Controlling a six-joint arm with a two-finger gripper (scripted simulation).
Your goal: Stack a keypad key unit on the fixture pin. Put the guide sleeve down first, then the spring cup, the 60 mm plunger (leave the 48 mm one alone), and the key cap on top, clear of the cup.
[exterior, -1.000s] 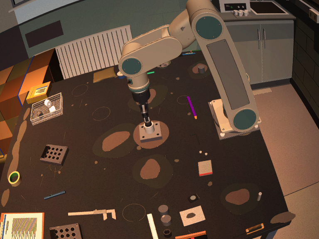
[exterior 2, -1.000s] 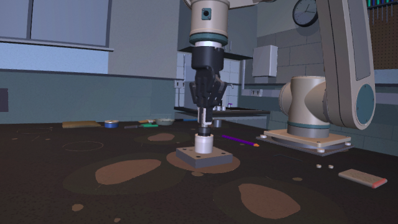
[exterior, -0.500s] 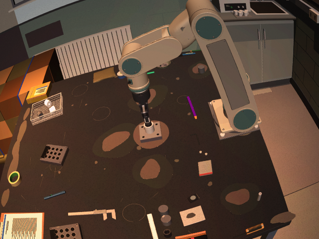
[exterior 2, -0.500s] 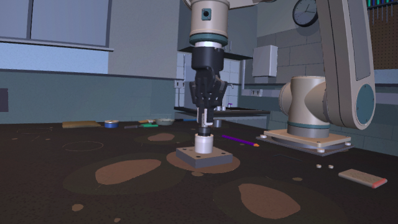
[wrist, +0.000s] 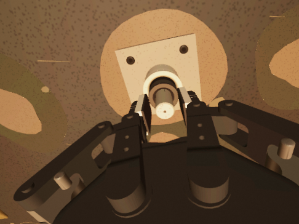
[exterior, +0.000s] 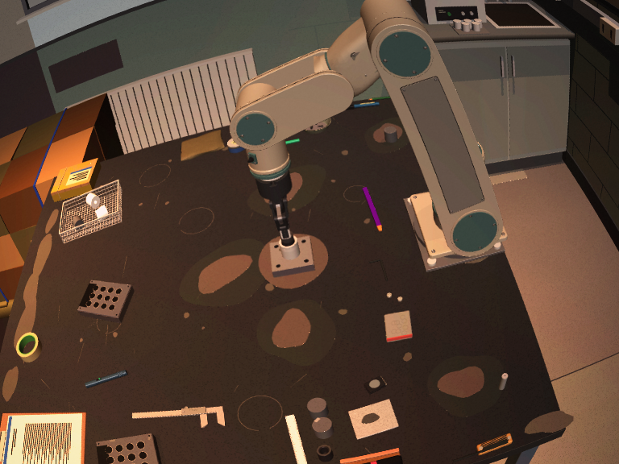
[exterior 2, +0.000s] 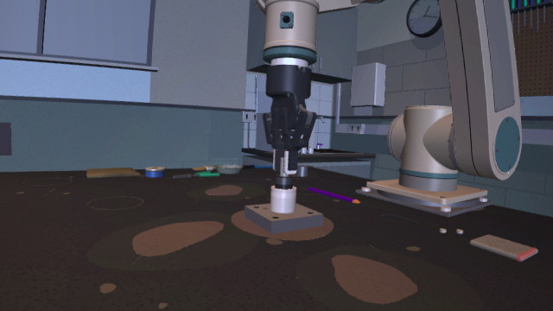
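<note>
At the middle of the dark table the grey fixture plate (exterior: 293,258) (exterior 2: 283,217) (wrist: 160,66) carries a white guide sleeve (exterior: 289,248) (exterior 2: 283,199) (wrist: 162,80) with a dark spring cup (exterior 2: 283,182) (wrist: 162,87) on top. A pale plunger (wrist: 164,104) (exterior 2: 285,166) stands upright in the cup. My gripper (exterior: 284,229) (exterior 2: 287,166) (wrist: 164,107) hangs straight above the stack, open around the plunger and holding nothing. A small light pin (exterior: 503,381) stands near the table's front right edge. Two grey cylinders (exterior: 319,417) sit at the front edge.
My arm's base (exterior: 452,234) (exterior 2: 425,181) stands to the right of the fixture, with a purple pencil (exterior: 372,208) (exterior 2: 334,195) between them. A wire basket (exterior: 91,211), a hole block (exterior: 105,298) and a tape roll (exterior: 28,345) lie along the left side.
</note>
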